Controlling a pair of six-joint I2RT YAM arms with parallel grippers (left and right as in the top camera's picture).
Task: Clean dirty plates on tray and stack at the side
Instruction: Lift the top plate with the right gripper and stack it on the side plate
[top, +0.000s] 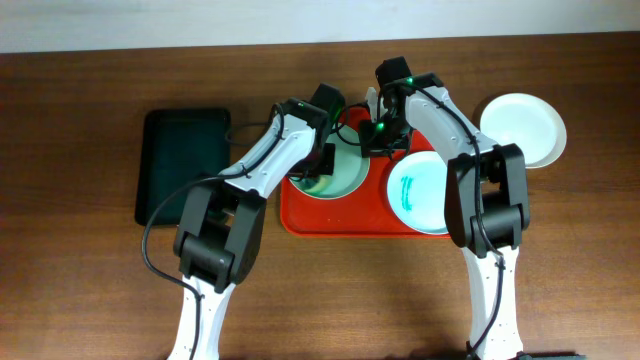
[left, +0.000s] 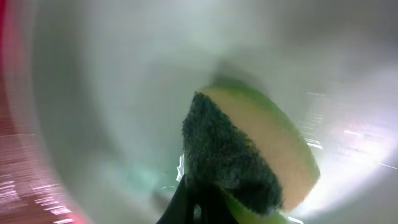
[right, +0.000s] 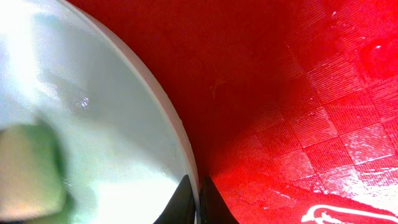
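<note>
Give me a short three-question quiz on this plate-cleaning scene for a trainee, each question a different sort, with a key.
1. Multiple choice: what does the left hand hold? A. a cloth B. a sponge C. a brush
2. Short answer: how many plates lie on the orange-red tray?
3. True or false: the right hand pinches the rim of the mint plate.

Key
1. B. It is a yellow-green sponge with a dark scouring face.
2. Two: the mint plate and the smeared plate. The white plate sits off the tray on the table.
3. True. Its fingertips sit on either side of the rim.
</note>
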